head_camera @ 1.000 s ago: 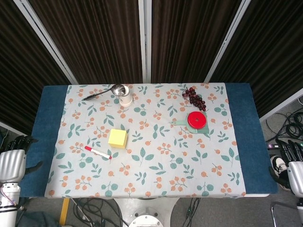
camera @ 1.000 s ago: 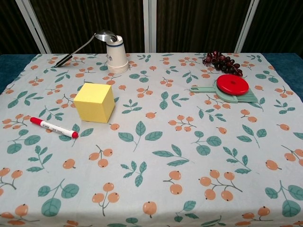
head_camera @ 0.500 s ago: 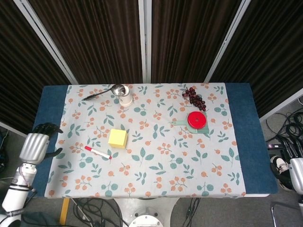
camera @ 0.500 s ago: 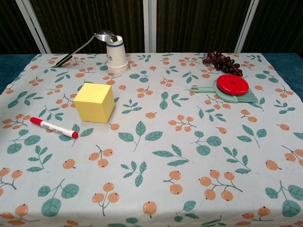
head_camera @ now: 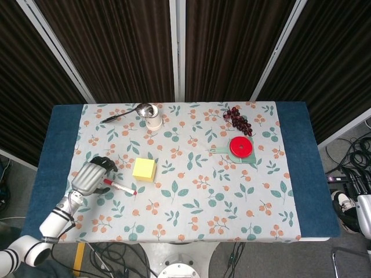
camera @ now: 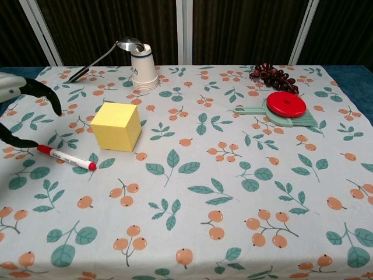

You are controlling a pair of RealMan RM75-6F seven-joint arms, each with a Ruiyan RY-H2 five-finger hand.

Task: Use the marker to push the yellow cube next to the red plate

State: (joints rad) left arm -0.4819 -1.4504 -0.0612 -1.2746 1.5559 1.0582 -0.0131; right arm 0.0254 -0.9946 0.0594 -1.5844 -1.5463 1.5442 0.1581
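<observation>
The table (head_camera: 301, 174) carried a floral cloth (head_camera: 197, 202), and on its left half sat the yellow cube (head_camera: 144, 169), well apart from the red plate (head_camera: 242, 146) at the far right, which rested on a green tool. The left hand (head_camera: 91, 175) hung at the red-capped end of the marker (head_camera: 119, 186), fingers spread wide and holding nothing, likely poised to grasp it. Only a sliver of the right hand (head_camera: 365, 214) showed at the right edge, open and idle.

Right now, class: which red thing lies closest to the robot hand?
The red-capped marker, right beside the left robot hand. The red plate sits far across the table.
</observation>
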